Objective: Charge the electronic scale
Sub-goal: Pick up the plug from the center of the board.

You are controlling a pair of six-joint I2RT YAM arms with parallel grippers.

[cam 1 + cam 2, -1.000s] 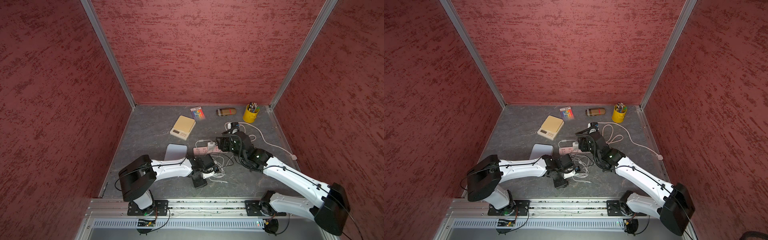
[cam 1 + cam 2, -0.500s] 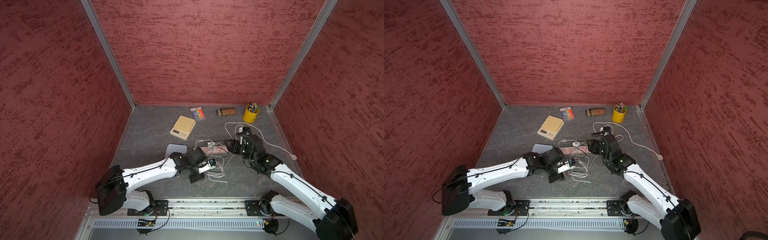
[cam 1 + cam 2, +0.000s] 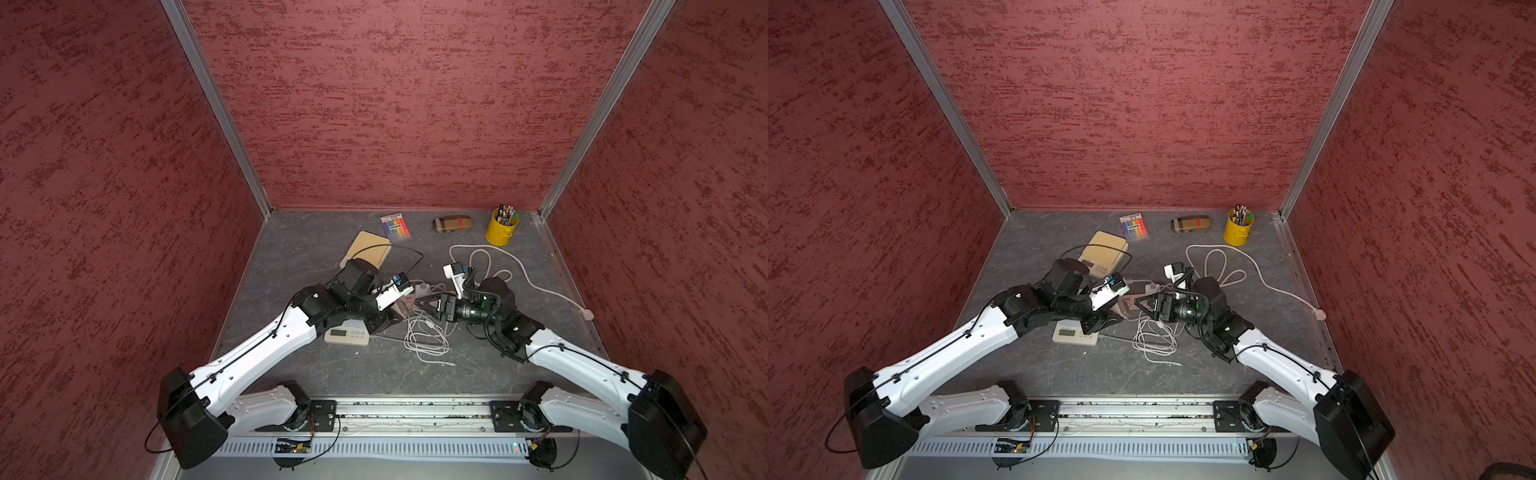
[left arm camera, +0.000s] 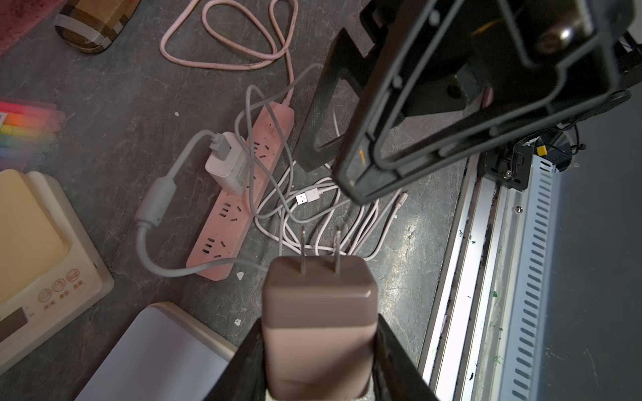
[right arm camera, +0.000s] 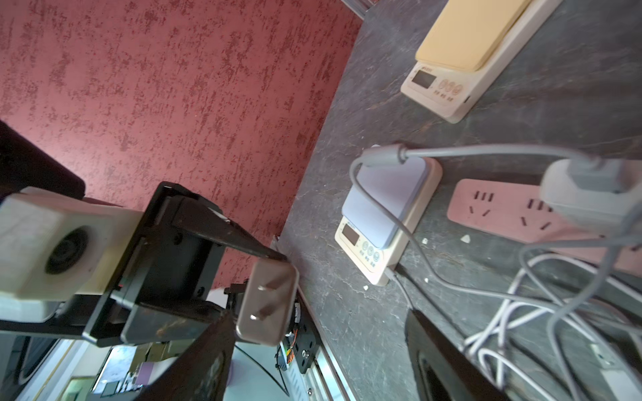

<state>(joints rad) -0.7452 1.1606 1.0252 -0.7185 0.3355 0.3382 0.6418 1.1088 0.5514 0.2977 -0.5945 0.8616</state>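
Note:
My left gripper is shut on a pinkish-brown plug adapter, whose two prongs point away from the wrist; the same adapter shows in the right wrist view. My right gripper faces it, open and holding nothing. In both top views the left gripper and the right gripper meet over a pink power strip. A lavender-topped scale lies under the left arm, and a tan-topped scale sits further back. A coiled white USB cable lies beside the strip.
A white charger with a grey cable is plugged into the strip. At the back stand a yellow pencil cup, a brown case and a marker pack. A pink cord loops to the right. The metal rail runs along the front.
My left jaws have closed a little on the adapter and the arm has lifted it toward the strip. My right jaws have widened and swung round to face the left gripper.

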